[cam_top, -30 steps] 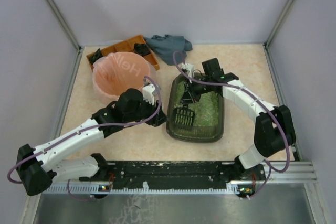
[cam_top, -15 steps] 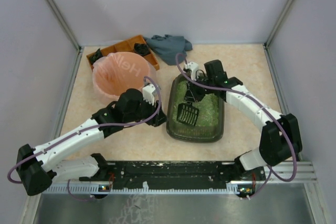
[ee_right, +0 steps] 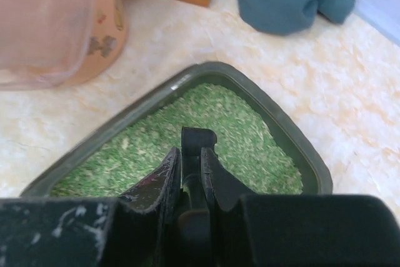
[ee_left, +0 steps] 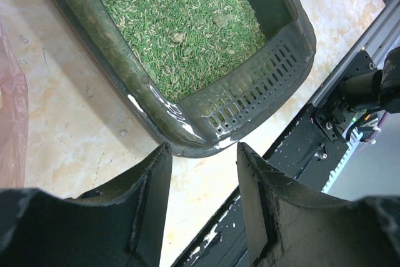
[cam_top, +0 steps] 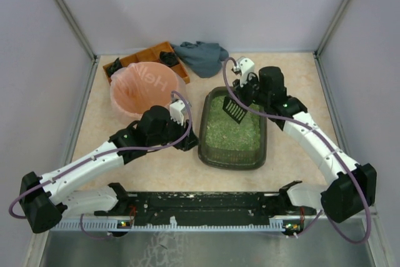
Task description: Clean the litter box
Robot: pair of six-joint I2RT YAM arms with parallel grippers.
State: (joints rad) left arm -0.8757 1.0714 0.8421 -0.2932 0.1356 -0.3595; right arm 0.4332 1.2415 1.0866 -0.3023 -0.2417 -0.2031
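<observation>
Litter box sits on the table in the middle of my overhead view, slightly right of centre, its long side running away from the arm bases. It is filled with pale green granules. My right gripper reaches over the far end of the box, its fingers pressed onto the handle of a black slotted scoop. In the right wrist view the handle stands pinched between the two pads, with granules and the box's far rim behind it. The scoop's head hangs over the far part of the box, and I cannot tell whether it touches the litter. My left gripper is just beside the box's left wall near the front corner. Its fingers are spread with nothing between them, and the left wrist view looks past them at the glossy corner rim and a few pale clumps among the granules. The pink-bagged bin stands left of the box, an orange tray lies behind the bin, and a blue-grey cloth is bunched against the back wall.
</observation>
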